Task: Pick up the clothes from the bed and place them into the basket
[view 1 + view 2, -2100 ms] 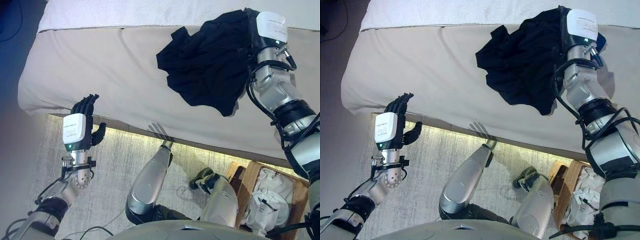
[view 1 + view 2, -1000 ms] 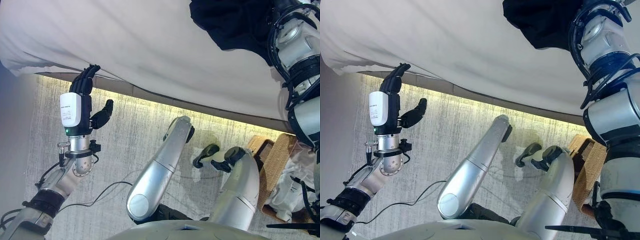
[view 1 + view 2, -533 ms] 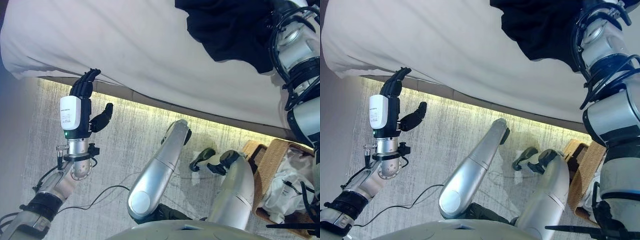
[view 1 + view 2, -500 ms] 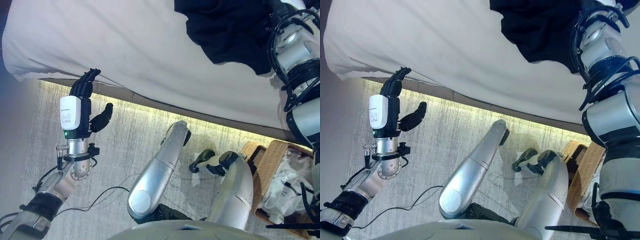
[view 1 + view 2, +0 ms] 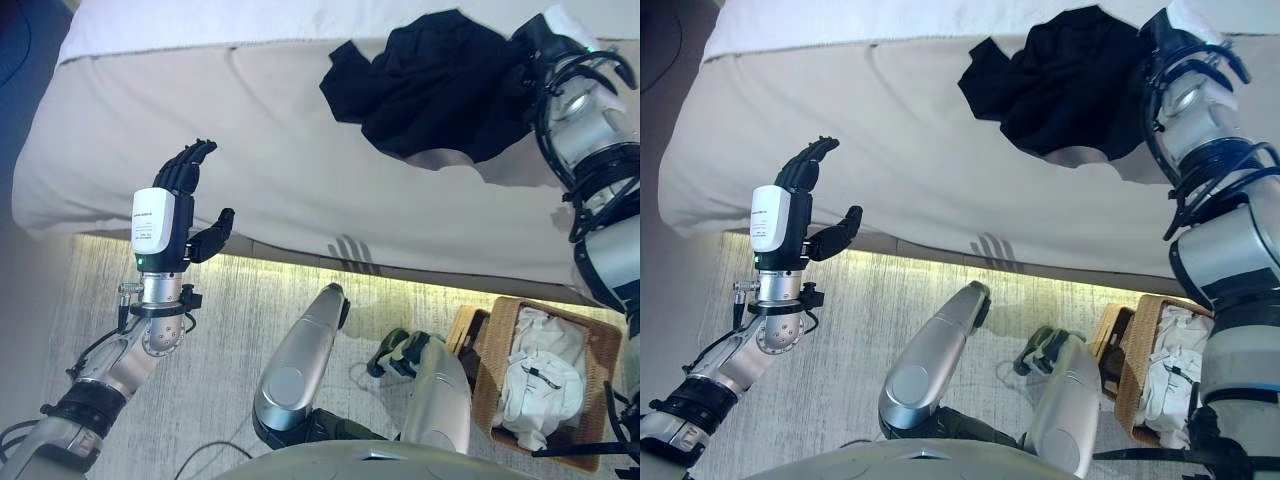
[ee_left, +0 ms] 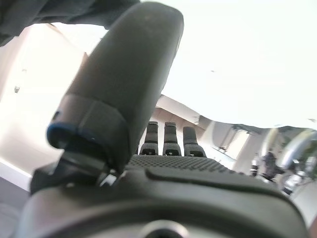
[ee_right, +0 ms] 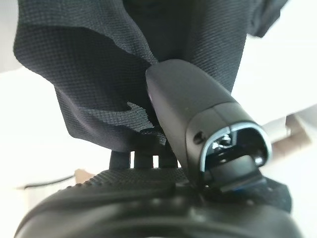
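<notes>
1. Two hands show: the right hand (image 7: 163, 198) is up over the far right of the bed (image 5: 280, 150), its thumb and fingers pinching a fold of the black garment (image 5: 430, 85), as its wrist view shows.
2. The garment hangs bunched from that hand, its lower folds draped above the beige cover, its left part lying on the cover near the white strip (image 5: 250, 20) at the bed's far side.
3. The left hand (image 5: 170, 215) is held upright over the bed's near edge, well apart from the cloth, fingers straight and thumb out, holding nothing.
4. On the pale rug (image 5: 220, 330), at the lower right below the bed edge, stands the wicker basket (image 5: 590, 400) with white clothes (image 5: 535, 375) already in it.
</notes>
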You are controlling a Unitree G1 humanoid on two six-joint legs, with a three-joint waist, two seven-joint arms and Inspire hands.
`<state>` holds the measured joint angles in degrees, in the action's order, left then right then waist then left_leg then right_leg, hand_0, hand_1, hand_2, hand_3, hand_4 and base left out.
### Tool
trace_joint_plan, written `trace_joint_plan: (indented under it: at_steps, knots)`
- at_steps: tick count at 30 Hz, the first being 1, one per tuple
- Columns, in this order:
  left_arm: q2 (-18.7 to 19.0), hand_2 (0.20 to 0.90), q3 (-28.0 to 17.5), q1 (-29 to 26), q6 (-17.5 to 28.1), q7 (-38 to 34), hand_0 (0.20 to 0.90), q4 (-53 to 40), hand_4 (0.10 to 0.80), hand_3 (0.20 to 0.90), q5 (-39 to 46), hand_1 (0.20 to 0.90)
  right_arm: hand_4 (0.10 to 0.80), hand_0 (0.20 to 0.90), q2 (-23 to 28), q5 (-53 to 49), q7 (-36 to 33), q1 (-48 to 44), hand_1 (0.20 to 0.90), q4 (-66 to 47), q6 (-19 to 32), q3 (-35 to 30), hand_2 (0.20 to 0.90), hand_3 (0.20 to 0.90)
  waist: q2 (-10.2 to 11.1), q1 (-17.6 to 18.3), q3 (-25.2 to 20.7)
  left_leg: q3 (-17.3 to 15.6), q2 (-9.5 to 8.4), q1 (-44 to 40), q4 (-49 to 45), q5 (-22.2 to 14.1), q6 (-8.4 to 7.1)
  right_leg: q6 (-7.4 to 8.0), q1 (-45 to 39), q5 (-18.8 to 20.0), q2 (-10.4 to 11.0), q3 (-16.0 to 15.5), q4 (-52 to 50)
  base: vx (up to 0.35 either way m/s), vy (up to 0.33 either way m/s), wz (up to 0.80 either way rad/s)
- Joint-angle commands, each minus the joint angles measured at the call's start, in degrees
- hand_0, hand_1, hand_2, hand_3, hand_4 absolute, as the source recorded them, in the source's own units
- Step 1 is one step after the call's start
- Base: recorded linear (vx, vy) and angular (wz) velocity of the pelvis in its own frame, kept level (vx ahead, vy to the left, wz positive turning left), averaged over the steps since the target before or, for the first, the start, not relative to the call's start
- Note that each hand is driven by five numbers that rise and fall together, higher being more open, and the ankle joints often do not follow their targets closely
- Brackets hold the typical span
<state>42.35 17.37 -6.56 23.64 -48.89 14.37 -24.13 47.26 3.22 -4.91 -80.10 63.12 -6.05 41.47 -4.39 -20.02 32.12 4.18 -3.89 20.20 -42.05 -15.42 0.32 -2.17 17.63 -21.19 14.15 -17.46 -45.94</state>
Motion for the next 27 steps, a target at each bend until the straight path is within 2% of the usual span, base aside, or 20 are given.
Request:
trace_joint_plan:
  at_steps: [1,5,7,16,20,24,27]
  knots:
    - [0.7,0.9,-3.2,-0.3,0.7,0.2,0.9,-0.2,0.8,0.9,0.3,0.9,0.1,0.3,5.8,-0.9,-5.1,-2.7,0.3,-5.2,3.9,-0.5,0.3,0.2,4.9,2.5,-13.4,-2.0,3.48,-2.7,10.9,5.8,0.15,-0.71,-8.7,6.7,-2.1,-4.5,11.9,0.065,0.043,-0.26]
    - [-0.1,0.9,-2.2,-0.3,-0.3,2.4,0.9,1.6,0.8,0.9,0.6,0.9,0.1,0.3,8.9,-0.6,-5.1,-2.0,0.3,-7.4,5.6,-1.2,0.3,0.2,6.3,4.9,-16.9,-3.9,5.12,-9.2,19.3,8.0,-1.2,0.67,-14.1,9.7,-4.3,-3.5,21.8,0.131,0.009,-0.2]
    - [-0.9,0.9,-2.0,0.3,0.4,2.7,0.9,3.4,0.8,0.9,0.0,0.9,0.1,0.3,11.9,-0.8,-4.1,-1.4,0.3,-9.5,6.6,-1.6,0.3,0.2,7.2,7.2,-20.1,-5.7,5.7,-14.4,26.4,9.9,-2.08,2.25,-17.7,12.3,-5.8,-2.2,29.3,0.124,0.03,-0.2]
    - [-0.9,0.9,-1.6,0.1,5.0,1.6,0.9,9.9,0.8,0.9,-0.3,0.9,0.1,0.3,20.2,0.1,-7.2,2.0,0.3,-17.9,10.2,-4.5,0.3,0.2,7.9,13.9,-27.0,-9.9,6.83,-22.7,41.4,14.5,-3.0,6.28,-20.7,19.2,-7.3,2.0,40.9,0.02,0.013,-0.32]
    - [-1.6,0.9,-1.4,-0.4,6.4,1.9,0.9,11.8,0.8,0.9,0.4,0.9,0.1,0.3,22.3,-2.1,-8.3,4.2,0.3,-21.1,9.1,-8.0,0.3,0.2,7.7,16.1,-28.2,-10.9,7.18,-24.5,44.6,15.0,-3.21,7.01,-20.7,20.3,-7.8,4.2,42.9,-0.027,0.0,-0.38]
    - [-3.3,0.9,0.1,-1.4,8.3,1.2,0.9,14.7,0.8,0.9,-2.6,0.9,0.1,0.3,24.8,-1.6,-8.4,6.5,0.3,-23.9,8.0,-11.3,0.3,0.2,7.8,18.5,-29.0,-12.3,7.42,-25.7,45.9,14.6,-3.06,7.42,-20.3,20.7,-8.2,6.7,43.8,-0.016,0.01,-0.42]
    - [-3.8,0.9,0.6,-2.1,8.0,0.2,0.9,15.7,0.8,0.9,-3.1,0.9,0.1,0.3,28.3,-1.5,-8.5,12.4,0.3,-27.0,8.6,-16.3,0.3,0.2,7.4,21.7,-29.8,-14.1,7.86,-26.8,46.1,13.8,-2.78,7.77,-20.0,20.7,-8.8,9.4,44.1,-0.016,0.015,-0.42]
